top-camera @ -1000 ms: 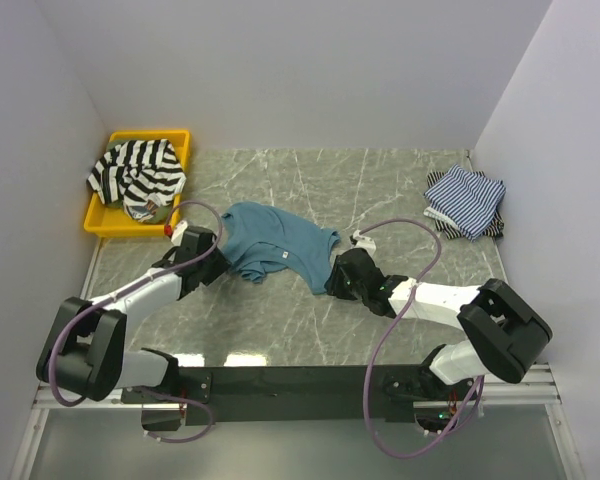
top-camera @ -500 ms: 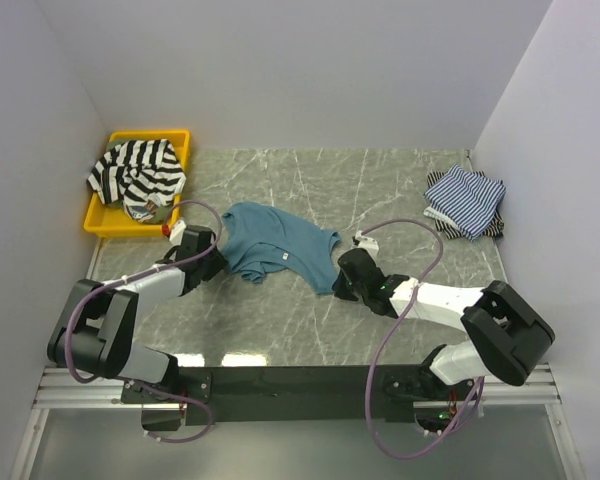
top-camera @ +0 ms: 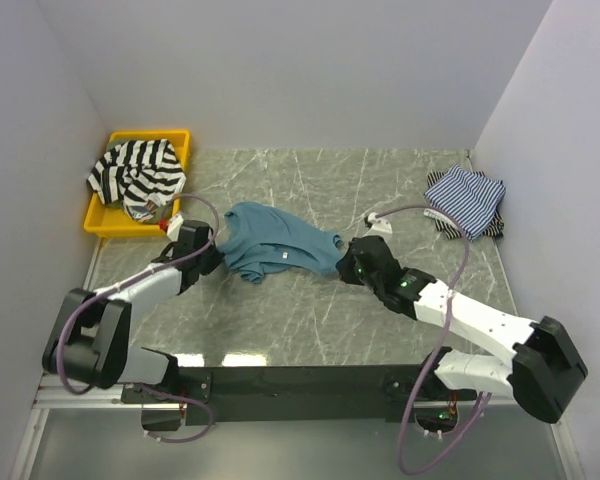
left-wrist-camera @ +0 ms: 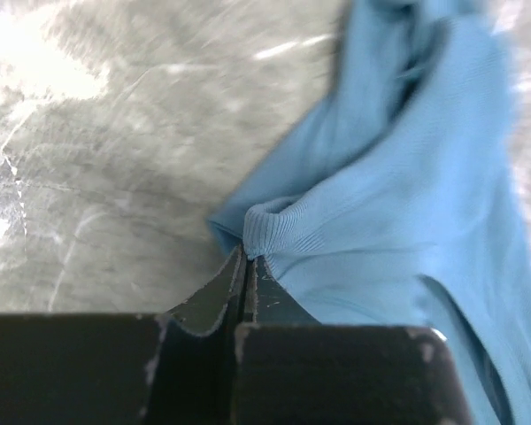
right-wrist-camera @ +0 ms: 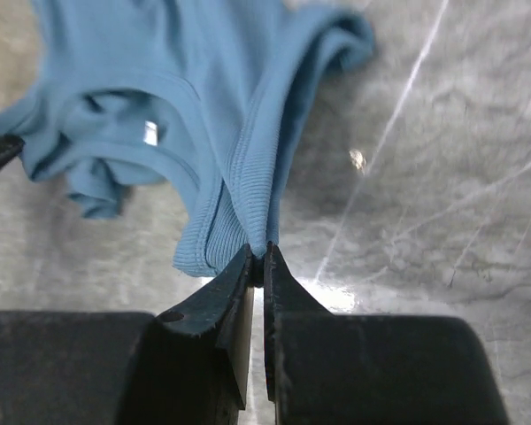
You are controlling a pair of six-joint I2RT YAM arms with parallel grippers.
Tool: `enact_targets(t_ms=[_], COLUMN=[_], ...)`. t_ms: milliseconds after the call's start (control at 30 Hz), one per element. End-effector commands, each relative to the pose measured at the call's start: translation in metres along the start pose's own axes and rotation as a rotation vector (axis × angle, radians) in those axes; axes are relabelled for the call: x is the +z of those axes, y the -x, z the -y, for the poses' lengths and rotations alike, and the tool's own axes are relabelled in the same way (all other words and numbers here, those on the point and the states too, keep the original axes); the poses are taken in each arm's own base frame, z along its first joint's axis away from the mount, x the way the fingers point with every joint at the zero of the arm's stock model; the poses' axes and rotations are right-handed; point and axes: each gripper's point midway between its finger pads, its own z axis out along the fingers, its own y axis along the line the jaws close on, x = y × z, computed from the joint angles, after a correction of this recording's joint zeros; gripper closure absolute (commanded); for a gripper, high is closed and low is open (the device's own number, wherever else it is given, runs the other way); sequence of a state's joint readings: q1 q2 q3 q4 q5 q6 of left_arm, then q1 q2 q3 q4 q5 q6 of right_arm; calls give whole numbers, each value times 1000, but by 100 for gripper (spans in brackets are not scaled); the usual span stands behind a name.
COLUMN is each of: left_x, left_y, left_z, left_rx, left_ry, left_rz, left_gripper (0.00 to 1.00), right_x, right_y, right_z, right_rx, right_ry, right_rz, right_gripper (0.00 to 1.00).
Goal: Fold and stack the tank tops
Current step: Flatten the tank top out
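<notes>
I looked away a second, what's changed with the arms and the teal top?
The left end effector and right end effector both closed on opposite edges of the teal tank top. The right arm rose, lifting its edge off the table. The black-and-white striped top, yellow tray and blue-striped tops stayed put.

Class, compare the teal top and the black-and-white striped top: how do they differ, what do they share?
The teal top is plain; the striped top has bold bands. The teal top lies on the table; the striped top is heaped in the tray. The left gripper and right gripper pinch the teal top; neither holds the striped top. Both are crumpled.
</notes>
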State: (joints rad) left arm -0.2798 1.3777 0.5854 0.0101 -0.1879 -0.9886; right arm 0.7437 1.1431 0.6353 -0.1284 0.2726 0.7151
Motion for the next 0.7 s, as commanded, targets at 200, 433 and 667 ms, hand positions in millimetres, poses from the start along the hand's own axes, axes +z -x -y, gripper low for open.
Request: enact_targets(t_ms=[200,433,667], left_x=[-100,-223,-334], left_y=[84,148,184], left_z=[73,129,165], left_rx=[-8,18,91], left_ry=[-221,-470,-674], left_rz=[207,396,524], left_gripper=[99,100,99], right_x=[-58,-135,-233], right_y=[88,170,242], right_z=[-22,-47,-78], right_rx=[-18,-1,0], right_ry=[33,128,292], right_rz=[229,459,666], right_gripper=[100,100,100])
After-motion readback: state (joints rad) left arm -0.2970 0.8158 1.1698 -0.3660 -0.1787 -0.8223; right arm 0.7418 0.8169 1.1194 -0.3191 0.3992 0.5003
